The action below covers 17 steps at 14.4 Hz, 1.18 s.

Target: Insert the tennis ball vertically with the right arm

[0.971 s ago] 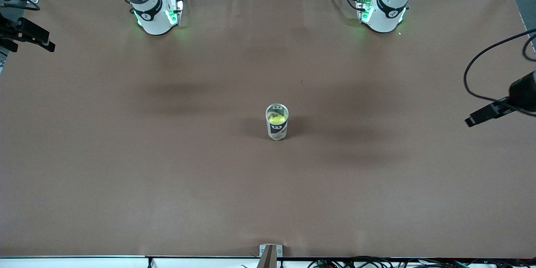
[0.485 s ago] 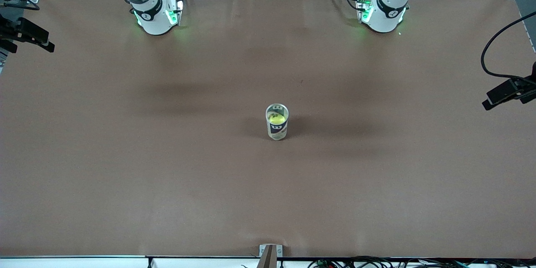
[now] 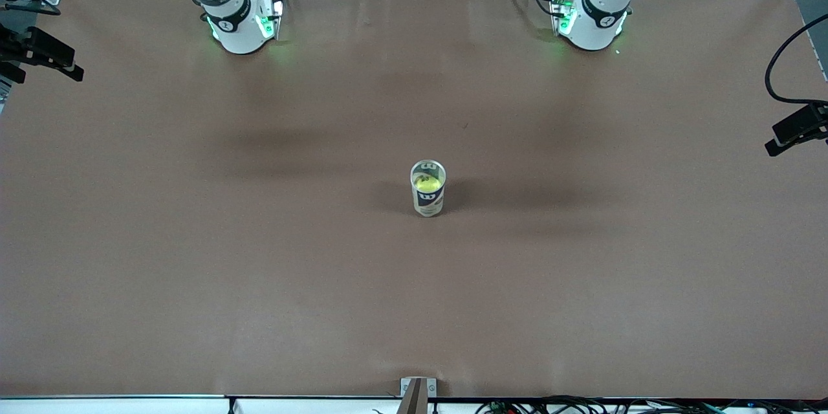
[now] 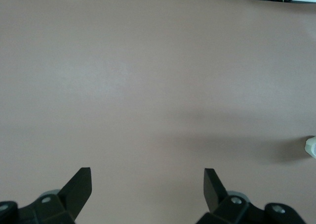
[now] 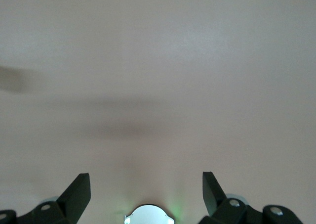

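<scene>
I see the tennis ball [image 3: 427, 185] already inside the upright can [image 3: 427, 197] at the table's [image 3: 194, 272] middle, so the insertion looks done. My right gripper [image 5: 146, 184] and left gripper [image 4: 148, 182] both hang open and empty over bare table.

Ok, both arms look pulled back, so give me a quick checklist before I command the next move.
1. Yellow-green tennis ball inside the clear labelled can: ok, it sits below the rim.
2. Clear cylindrical can upright on the brown table: ok.
3. Right end effector empty: ok, fingers apart with only table between them.
4. Left end effector empty: ok, fingers apart over bare table at that arm's end.
5. Both end effectors clear of the can: ok, each is at its own end of the table.
6. Ball seated fully at the can's bottom: cannot tell.
</scene>
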### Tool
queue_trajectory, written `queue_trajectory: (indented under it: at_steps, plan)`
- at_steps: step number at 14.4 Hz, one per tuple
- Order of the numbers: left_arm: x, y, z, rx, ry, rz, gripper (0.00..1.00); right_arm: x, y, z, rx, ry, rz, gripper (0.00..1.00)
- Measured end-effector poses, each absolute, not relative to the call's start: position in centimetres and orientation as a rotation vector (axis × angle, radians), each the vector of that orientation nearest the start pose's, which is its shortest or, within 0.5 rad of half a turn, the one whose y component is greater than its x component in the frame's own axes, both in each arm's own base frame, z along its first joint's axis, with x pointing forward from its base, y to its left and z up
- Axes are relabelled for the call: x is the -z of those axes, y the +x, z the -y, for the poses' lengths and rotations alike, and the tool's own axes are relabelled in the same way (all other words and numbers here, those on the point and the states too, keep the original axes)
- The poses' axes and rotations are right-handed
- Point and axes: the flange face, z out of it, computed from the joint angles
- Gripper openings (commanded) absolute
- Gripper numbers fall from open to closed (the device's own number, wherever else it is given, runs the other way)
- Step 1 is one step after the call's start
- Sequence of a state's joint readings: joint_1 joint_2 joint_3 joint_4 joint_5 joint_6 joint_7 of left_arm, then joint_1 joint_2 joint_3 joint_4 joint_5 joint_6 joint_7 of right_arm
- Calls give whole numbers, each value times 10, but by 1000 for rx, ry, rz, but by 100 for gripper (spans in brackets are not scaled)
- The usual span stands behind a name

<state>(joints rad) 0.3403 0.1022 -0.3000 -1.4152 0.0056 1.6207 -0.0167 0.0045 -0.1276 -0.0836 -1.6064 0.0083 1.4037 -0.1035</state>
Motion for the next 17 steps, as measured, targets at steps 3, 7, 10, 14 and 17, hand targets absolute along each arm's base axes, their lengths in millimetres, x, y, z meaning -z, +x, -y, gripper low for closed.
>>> queue_trajectory:
  at_steps: [3,7,10,14,17]
  plan:
    - [-654,586,-34,189,-3154,89,100,-661,494,41,-112,-3114,45,100]
    - [-654,586,-30,189,-3155,80,100,-676,492,41,-63,-3118,45,100]
    - [-653,586,-32,187,-3155,83,100,-679,491,41,-60,-3118,46,100]
    - [-650,587,-38,177,-3155,100,100,-680,490,41,-59,-3118,48,100]
    - [-649,587,-38,174,-3155,100,100,-679,485,41,-124,-3112,46,100]
